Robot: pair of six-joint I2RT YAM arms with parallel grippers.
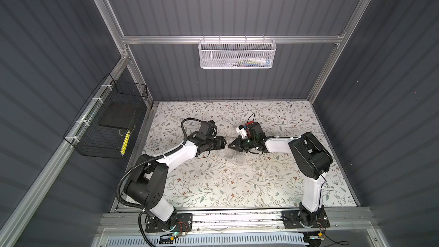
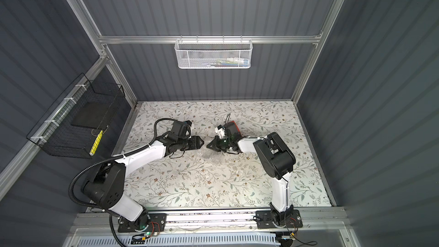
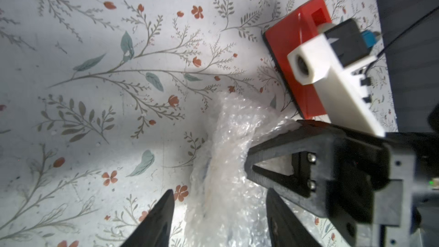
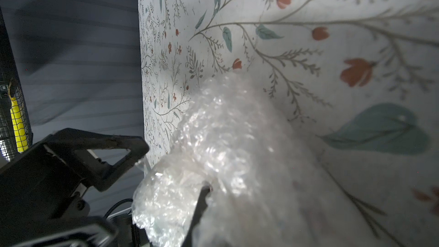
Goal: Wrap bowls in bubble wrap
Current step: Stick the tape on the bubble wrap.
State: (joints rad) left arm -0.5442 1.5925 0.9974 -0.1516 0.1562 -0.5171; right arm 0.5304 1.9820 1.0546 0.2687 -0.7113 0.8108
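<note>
Left gripper (image 3: 219, 192) fingers (image 3: 159, 217) are standing apart, straddling the bunched bubble wrap (image 3: 225, 136) at the middle of the desk (image 1: 308, 119). Right gripper (image 3: 247, 164) fingers (image 3: 285, 139) are clamping together on its raised fold.

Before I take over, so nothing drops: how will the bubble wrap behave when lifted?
Probably floppy: the bubble wrap bunches in crumpled folds at the shut right gripper. Likely light, being bubble wrap. Its shiny film may slip.
</note>
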